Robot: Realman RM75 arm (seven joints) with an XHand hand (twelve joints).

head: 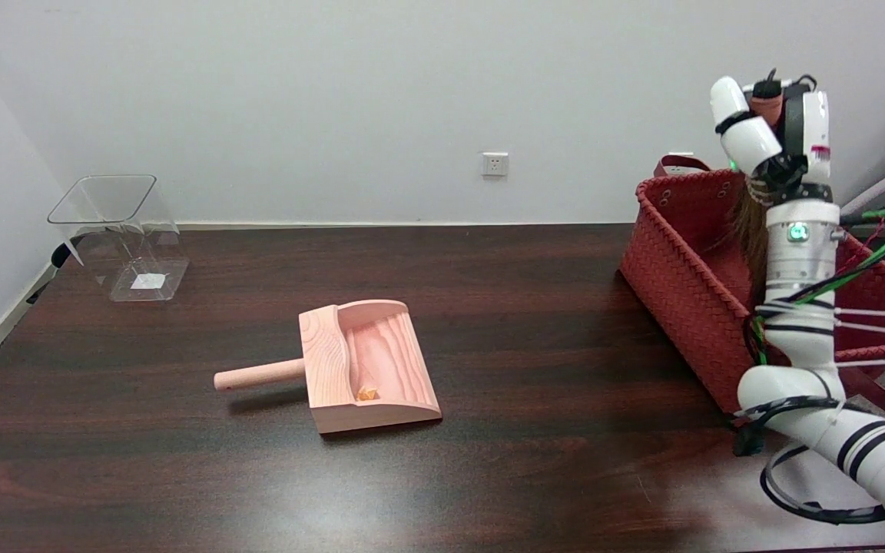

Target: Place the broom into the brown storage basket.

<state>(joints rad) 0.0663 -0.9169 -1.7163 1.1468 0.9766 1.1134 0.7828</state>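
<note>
My right hand is raised above the red woven storage basket at the table's right end. It grips the broom's handle, whose reddish top pokes out above the fingers. The broom hangs upright from the hand, its brown bristles pointing down inside the basket's far part. My forearm covers much of the broom, so I cannot tell whether the bristles touch the basket floor.
A wooden dustpan with a small orange scrap in it lies mid-table, handle pointing left. A clear plastic bin stands at the far left corner. A wall socket is on the back wall. Basket straps hang over the table's right edge.
</note>
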